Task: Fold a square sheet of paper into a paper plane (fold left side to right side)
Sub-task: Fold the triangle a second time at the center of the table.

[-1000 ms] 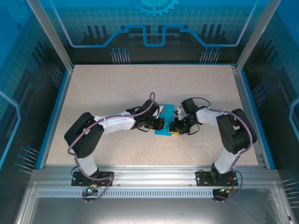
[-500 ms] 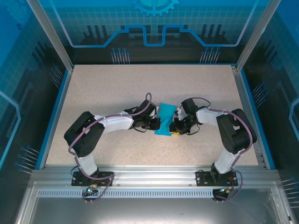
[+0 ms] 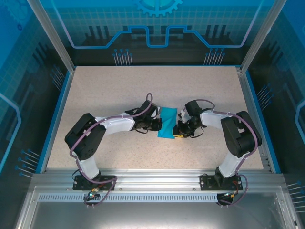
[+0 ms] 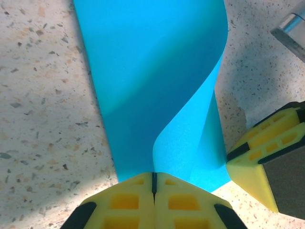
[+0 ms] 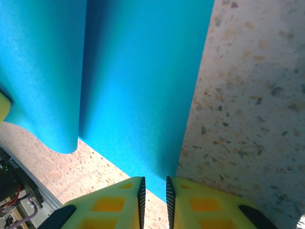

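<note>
Sheet: the thin, bright blue square sheet of paper (image 3: 167,123) sits mid-worktop between your two claws; its right part looks to lie flat on the speckled beige worktop (image 3: 119,90); its left part is raised and curls over toward the right in a soft roll (image 4: 152,71); no pressed crease is visible.

Left claw: the left claw (image 4: 153,179) is clenched on the lifted left edge; its yellow fingers meet and the blue paper rises straight out of the seam; from above it sits at the sheet's left margin (image 3: 158,125); the grip is there because this edge has to be carried across to the right side.

Right claw: the right claw (image 5: 154,186) is down at the near right corner of the sheet (image 5: 133,86); its jaws stand a narrow slit apart and the sheet's right edge runs into that slit; you cannot tell whether they nip the paper or only pin it; either way, judge it an anchor, so the sheet does not slide while the other edge is pulled over.

Seen from the left wrist: a yellow finger (image 4: 259,162) of the right claw lies just beside the sheet's near right corner; the two claws are close together.

Step in hand: the left-to-right fold, probably about half carried; no plane shape yet.

Next move: probably bring the held edge down onto the right edge and line up the corners before flattening the roll.

Risk: if the anchor is loose, the sheet may skew; a skewed crease would spoil every fold after it.
</note>
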